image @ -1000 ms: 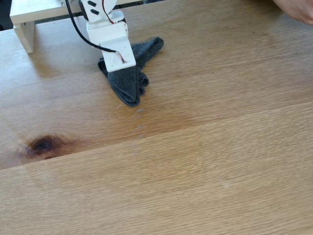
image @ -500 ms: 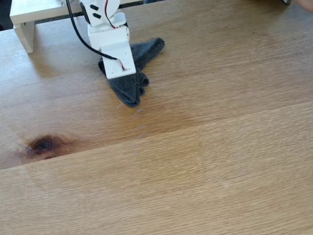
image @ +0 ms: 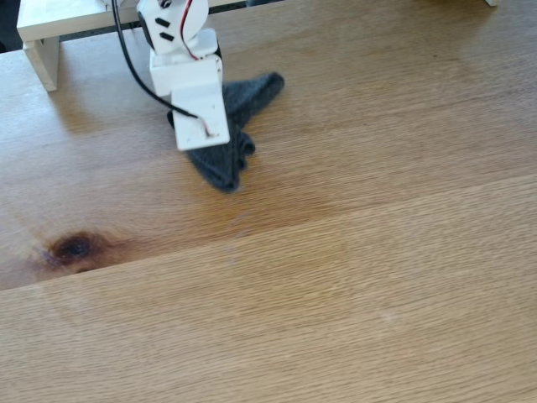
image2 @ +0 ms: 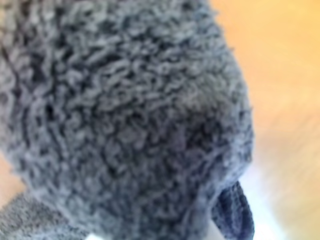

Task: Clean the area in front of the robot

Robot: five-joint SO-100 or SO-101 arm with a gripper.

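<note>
The robot's white arm (image: 178, 42) reaches in from the top left of the fixed view, with a black cable and red wires along it. Its flat white gripper (image: 205, 141) presses down on a dark grey fuzzy cloth (image: 228, 161) on the oak tabletop (image: 352, 277). The gripper is shut on the cloth, with the fingertips hidden under the white plate. One corner of the cloth (image: 267, 86) trails off to the upper right. In the wrist view the grey cloth (image2: 125, 115) sits right at the lens, with the orange-toned table (image2: 285, 75) behind it.
A white shelf-like frame (image: 44, 34) stands at the top left corner. A dark knot (image: 74, 247) marks the wood at the left. A darker amber patch (image: 277, 206) lies just below the cloth. Broad bare wood stretches across the front and right.
The gripper has slid a little down the view, dragging the cloth's lower tip with it. A hand seen at the top right corner has gone out of view.
</note>
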